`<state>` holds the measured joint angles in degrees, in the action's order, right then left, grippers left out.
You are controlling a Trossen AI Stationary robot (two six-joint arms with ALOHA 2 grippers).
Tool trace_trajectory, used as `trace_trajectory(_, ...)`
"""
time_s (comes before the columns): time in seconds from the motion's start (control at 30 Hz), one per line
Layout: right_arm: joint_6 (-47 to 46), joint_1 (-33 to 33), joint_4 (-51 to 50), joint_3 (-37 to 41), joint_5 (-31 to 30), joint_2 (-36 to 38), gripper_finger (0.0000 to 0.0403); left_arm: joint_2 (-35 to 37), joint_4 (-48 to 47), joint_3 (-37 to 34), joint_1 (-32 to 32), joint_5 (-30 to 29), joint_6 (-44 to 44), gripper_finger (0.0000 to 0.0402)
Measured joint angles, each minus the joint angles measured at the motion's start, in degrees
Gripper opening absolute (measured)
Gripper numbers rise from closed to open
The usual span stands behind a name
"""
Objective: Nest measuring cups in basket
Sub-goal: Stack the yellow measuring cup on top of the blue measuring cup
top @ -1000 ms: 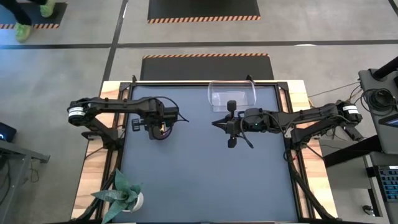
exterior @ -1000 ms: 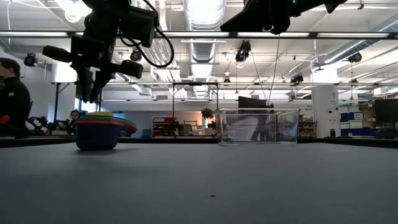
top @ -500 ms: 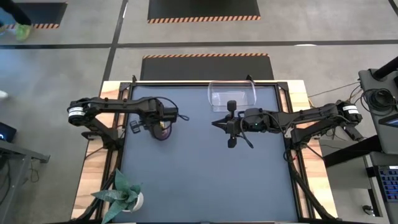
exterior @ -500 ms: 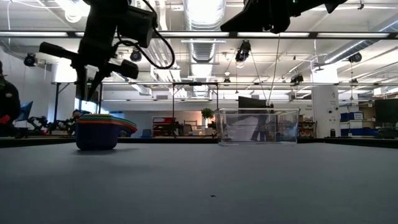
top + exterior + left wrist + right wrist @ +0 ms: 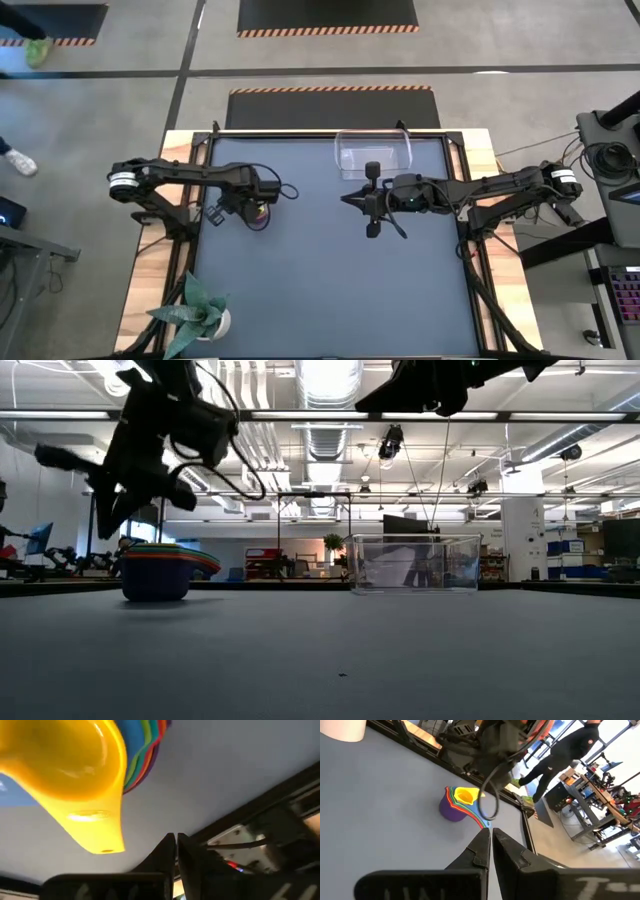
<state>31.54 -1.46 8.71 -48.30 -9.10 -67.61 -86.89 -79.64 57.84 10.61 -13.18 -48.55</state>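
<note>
Overhead and level views of my two dark arms at the dark blue-grey worktop [image 5: 330, 270]. The landmark is the nested stack of small plastic measuring cups [image 5: 160, 568], purple outermost and yellow innermost, with cyan, green, orange and red rims between; it stands on the worktop near the edge on my left arm's side and appears as a coloured bowl [image 5: 457, 804] in the right wrist view. My left end effector [image 5: 107, 522] hangs tilted just above and beside the stack, on the side away from the small clear rectangular plastic basket [image 5: 415, 563]; its two fingers [image 5: 170, 851] are pressed together with nothing between them, and the yellow cup's flat handle [image 5: 95, 827] lies just beside them, apart from the fingertips. The basket [image 5: 373, 152] stands well apart from the stack, against the far edge of the worktop, and no cup is visible in it. My right end effector [image 5: 348, 199] waits over the middle of the worktop, between stack and basket, its fingers [image 5: 481, 851] closed on nothing. A potted green plant [image 5: 203, 306] stands at the near corner on the stack's side. Beyond the stack a person in dark clothing [image 5: 560, 752] walks across the room.
</note>
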Motion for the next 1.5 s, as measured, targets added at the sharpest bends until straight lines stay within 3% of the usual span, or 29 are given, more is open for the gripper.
trace_trajectory(0.17, 0.6, 0.0, 0.1, 0.0, 0.0, 0.0, 0.0009, 0.0, 4.2, -3.9, 0.0, -5.6, -0.9, 0.0)
trace_trajectory(0.67, 0.5, 0.0, 0.1, 0.0, 0.0, 0.0, 0.0009, 0.0, 9.7, -4.5, 2.5, -6.1, -3.5, 0.0)
trace_trajectory(0.87, 0.5, 0.0, 0.1, 0.0, 0.0, 0.0, 0.0009, 0.0, 11.1, -4.5, 3.2, -13.7, -4.1, 0.0)
trace_trajectory(1.1, 0.5, 0.0, 0.1, 0.0, 0.0, 0.0, 0.0009, 0.0, 18.0, -3.6, 3.5, -14.5, -4.6, 0.0)
trace_trajectory(1.37, 0.5, 0.0, 0.1, 0.0, 0.0, 0.0, 0.0009, 0.0, 11.8, 2.9, 3.5, -16.2, -2.2, 0.0)
trace_trajectory(1.5, 0.5, 0.0, 0.0, 0.0, 0.0, 0.0, 0.0009, 0.1, 5.0, 5.8, 3.9, -11.0, -1.5, 0.0)
